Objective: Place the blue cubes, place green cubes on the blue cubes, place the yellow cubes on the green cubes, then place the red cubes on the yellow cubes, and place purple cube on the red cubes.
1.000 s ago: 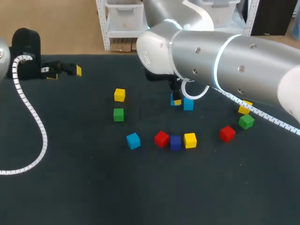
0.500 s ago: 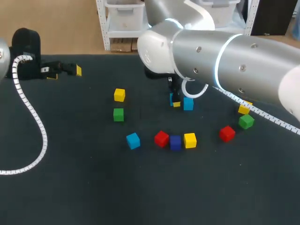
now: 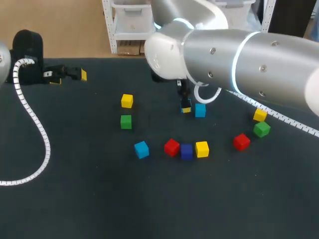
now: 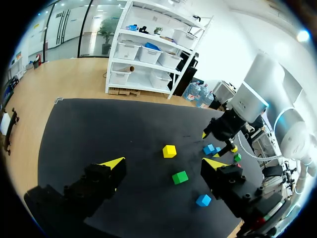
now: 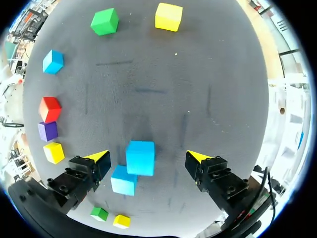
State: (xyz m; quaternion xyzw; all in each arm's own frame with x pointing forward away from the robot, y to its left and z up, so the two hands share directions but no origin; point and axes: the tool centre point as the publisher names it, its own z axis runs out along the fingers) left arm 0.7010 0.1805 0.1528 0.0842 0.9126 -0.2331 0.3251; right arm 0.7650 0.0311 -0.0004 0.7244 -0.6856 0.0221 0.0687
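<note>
— Jaws on the right arm (image 3: 239, 64)?
— Spread wide on either side of a small light-blue cube (image 5: 140, 157) at mid worktop (image 3: 89, 199), touching neither face. A second light-blue cube (image 3: 200, 110) sits just to its right.
— Left arm (image 3: 27, 55)?
— At the far left edge, jaws parted, holding nothing.
— Other cubes?
— On the near side of that pair, a row: third blue cube (image 3: 141, 149), red cube (image 3: 172, 147), purple cube (image 3: 186, 151), yellow cube (image 3: 202, 149). To the left, a yellow block (image 3: 127, 100) sits just beyond a green block (image 3: 126, 121).
</note>
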